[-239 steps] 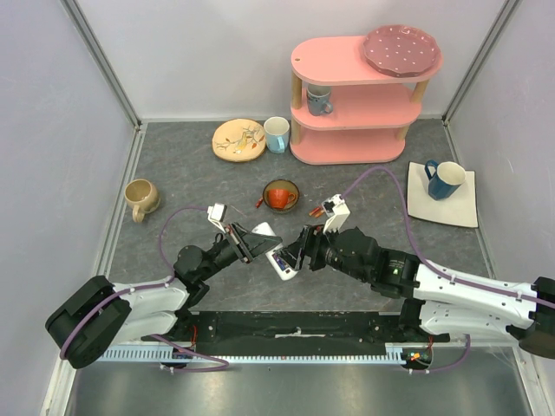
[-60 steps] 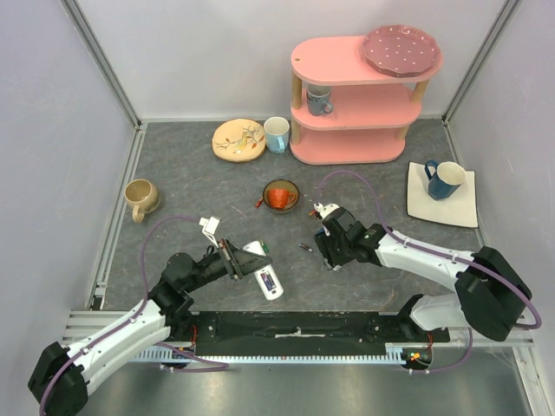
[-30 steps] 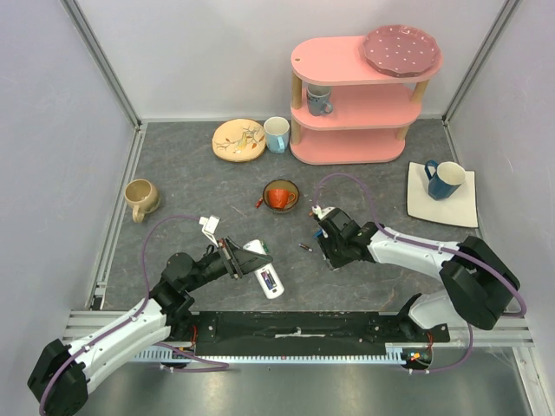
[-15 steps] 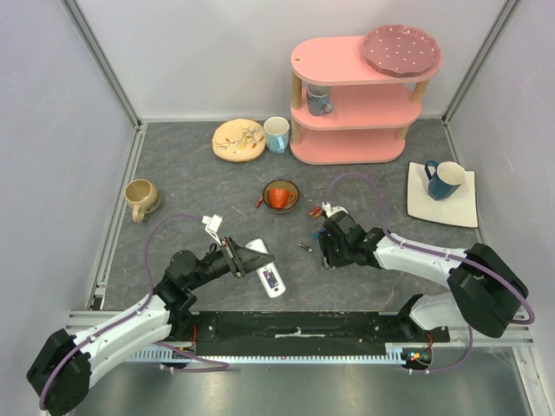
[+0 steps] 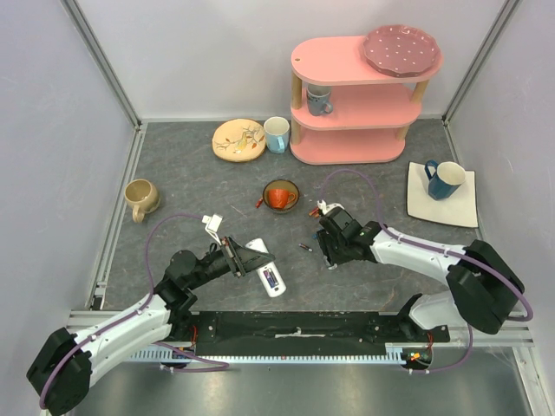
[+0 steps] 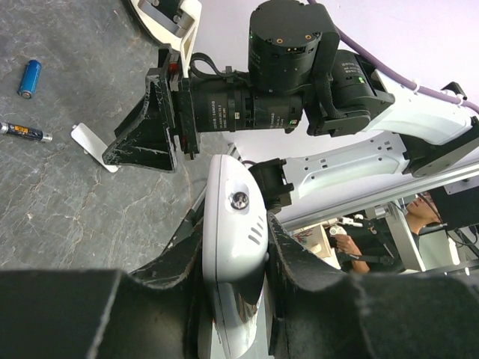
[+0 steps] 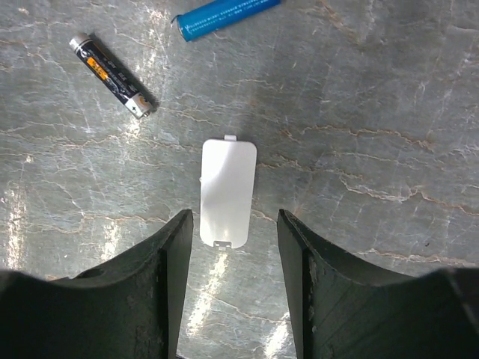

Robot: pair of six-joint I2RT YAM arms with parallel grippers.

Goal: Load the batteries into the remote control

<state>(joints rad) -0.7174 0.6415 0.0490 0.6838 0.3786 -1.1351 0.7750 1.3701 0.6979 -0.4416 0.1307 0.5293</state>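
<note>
Two light, slippery cylinders, a black-orange battery (image 7: 112, 77) and a blue battery (image 7: 224, 15), lay on the grey tabletop (image 7: 374, 112) beyond the spread right end effector (image 7: 233, 228), probably best pinched mid-length; the left end effector (image 6: 232, 239) clenched the slim white plastic remote control (image 6: 233, 217).

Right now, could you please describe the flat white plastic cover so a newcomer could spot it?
Find the right gripper low over the grey marbled table. Between its open fingertips lies a flat white rounded-rectangle cover; the neighbouring black-and-orange battery and blue battery are cylinders.
</note>
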